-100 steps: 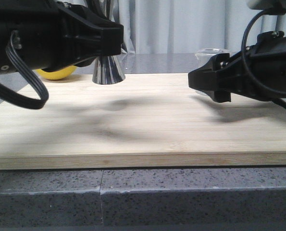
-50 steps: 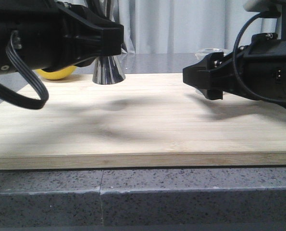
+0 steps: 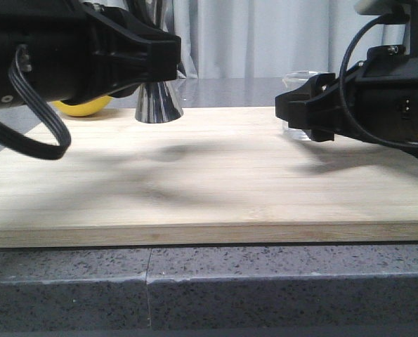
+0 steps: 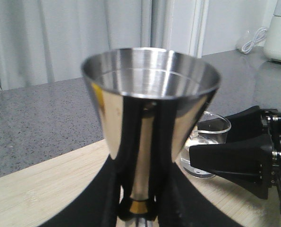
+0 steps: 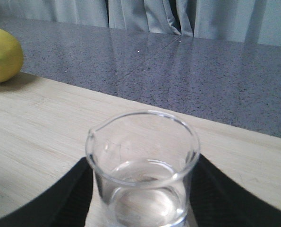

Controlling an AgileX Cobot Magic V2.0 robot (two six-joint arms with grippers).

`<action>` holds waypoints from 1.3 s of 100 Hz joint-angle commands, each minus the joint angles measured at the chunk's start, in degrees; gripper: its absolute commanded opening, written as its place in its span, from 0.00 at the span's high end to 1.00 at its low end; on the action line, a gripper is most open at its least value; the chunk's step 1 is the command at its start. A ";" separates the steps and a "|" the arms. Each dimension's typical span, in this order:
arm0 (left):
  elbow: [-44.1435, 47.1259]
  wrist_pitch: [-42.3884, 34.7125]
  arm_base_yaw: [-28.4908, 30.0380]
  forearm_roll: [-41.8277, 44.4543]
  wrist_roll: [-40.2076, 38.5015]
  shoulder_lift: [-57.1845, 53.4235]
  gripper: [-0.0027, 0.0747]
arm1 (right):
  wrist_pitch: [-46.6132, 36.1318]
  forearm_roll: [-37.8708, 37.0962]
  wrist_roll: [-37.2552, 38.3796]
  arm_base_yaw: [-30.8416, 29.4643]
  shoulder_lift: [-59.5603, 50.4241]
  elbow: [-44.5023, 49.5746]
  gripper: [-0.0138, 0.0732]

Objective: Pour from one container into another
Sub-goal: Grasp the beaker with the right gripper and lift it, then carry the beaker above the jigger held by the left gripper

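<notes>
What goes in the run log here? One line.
left gripper: clamped on jigger waist, jigger upright | right gripper: flanking beaker on board, grip unclear | beaker: upright, liquid inside

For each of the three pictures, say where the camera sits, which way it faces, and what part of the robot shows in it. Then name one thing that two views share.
Front view: low at the table's edge, facing forward over the wooden board; both arms show, the left gripper around the steel jigger.
Left wrist view: on the left arm, facing the jigger; the right gripper shows beyond.
Right wrist view: on the right arm, facing the glass beaker between its fingers.
Shared: lemon, front and right wrist.
</notes>
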 commanded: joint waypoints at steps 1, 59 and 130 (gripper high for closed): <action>-1.75 -4.87 -0.30 0.32 -0.44 -2.16 0.99 | -5.04 0.35 -0.89 0.17 -1.34 -1.34 0.40; -1.75 -4.87 -0.30 0.44 -0.44 -2.16 0.99 | -9.54 0.48 -0.89 0.17 -1.34 -1.24 0.56; -1.75 -3.41 -0.30 1.53 -0.44 -2.16 0.99 | 6.85 -3.89 -0.89 0.17 -9.86 -8.37 0.56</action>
